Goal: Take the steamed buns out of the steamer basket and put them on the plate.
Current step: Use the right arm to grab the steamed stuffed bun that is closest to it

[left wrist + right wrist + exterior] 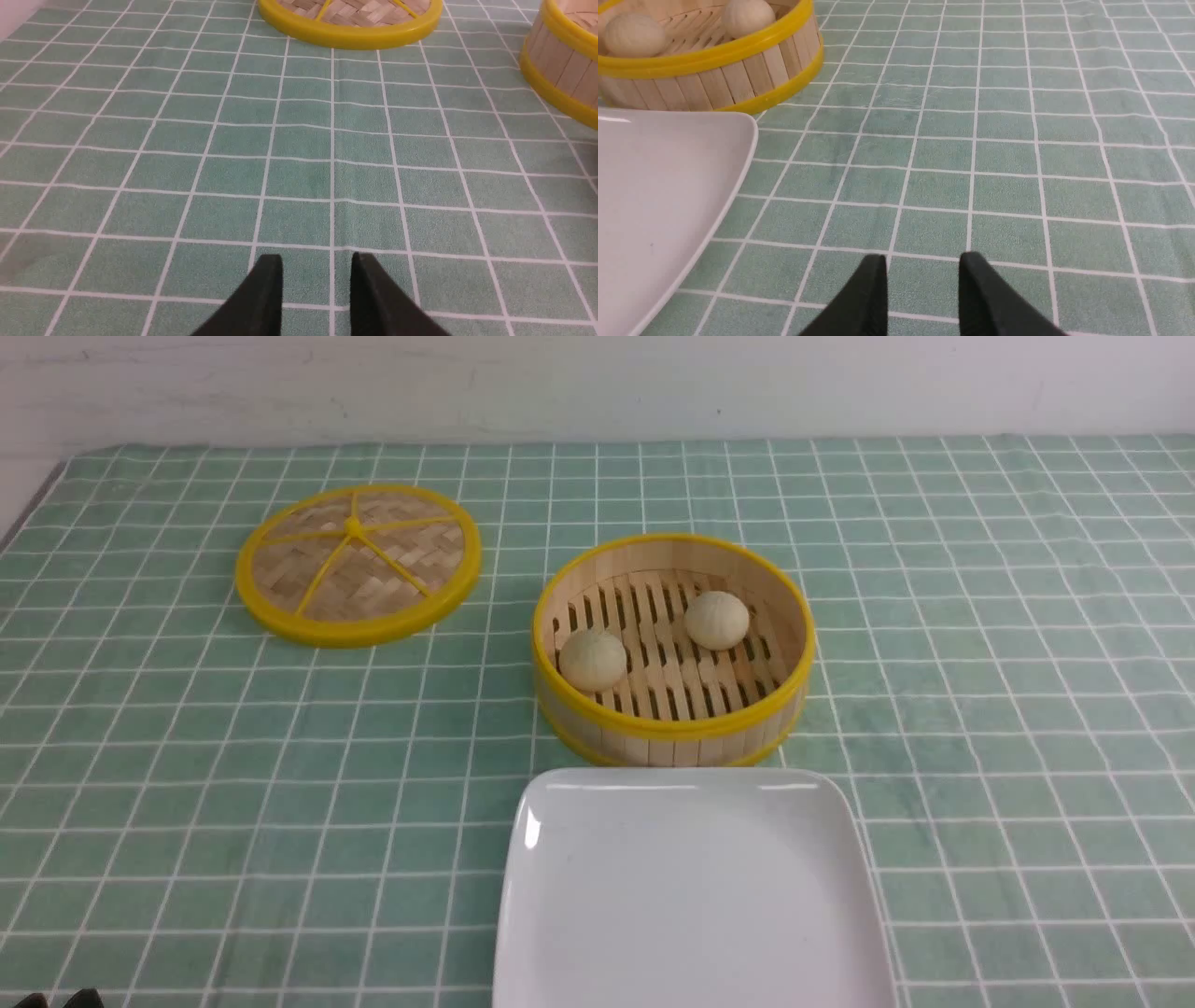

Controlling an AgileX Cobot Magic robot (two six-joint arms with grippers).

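Two cream-white steamed buns (592, 660) (717, 620) lie apart on the slatted floor of the round bamboo steamer basket (672, 728). The white square plate (691, 896) lies just in front of the basket and is bare. The right wrist view also shows the buns (634, 35) (748, 17), the basket (714, 79) and the plate's corner (654, 186). My right gripper (922, 266) is open and empty, low over the cloth to the right of the plate. My left gripper (316, 266) is open and empty over the cloth, left of the basket (560, 70).
The flat woven lid (358, 563) with yellow rim and spokes lies at the back left; it also shows in the left wrist view (350, 35). A green checked cloth (980, 663) covers the table. A white wall (597, 383) runs along the far edge.
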